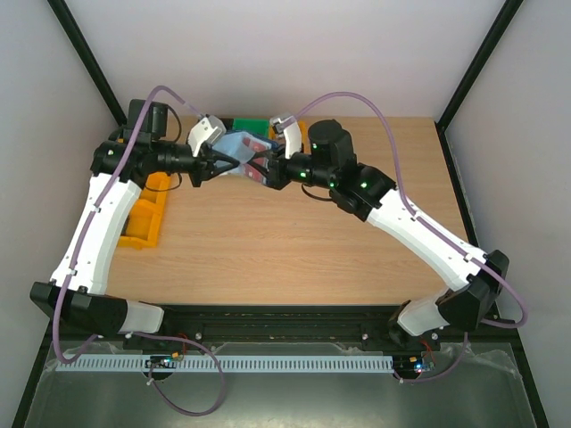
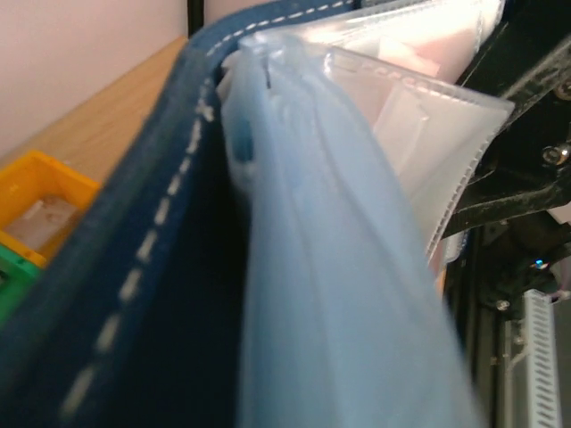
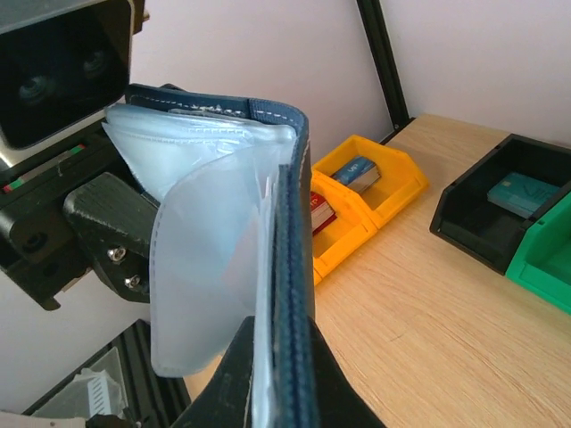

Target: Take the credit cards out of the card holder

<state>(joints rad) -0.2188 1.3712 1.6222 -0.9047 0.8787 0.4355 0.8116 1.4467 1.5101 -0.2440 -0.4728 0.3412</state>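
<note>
Right fingers (image 3: 230,397) pinch the card holder (image 3: 293,223); left fingers hidden.

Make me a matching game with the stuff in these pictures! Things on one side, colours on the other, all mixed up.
Things:
1. card holder
2. bin with the teal card
3. bin with the red thing
4. table

Colours:
a. yellow
b. light wood
c. dark blue with pale stitches
d. black

Pairs: 1-c, 2-d, 3-a, 4-b
</note>
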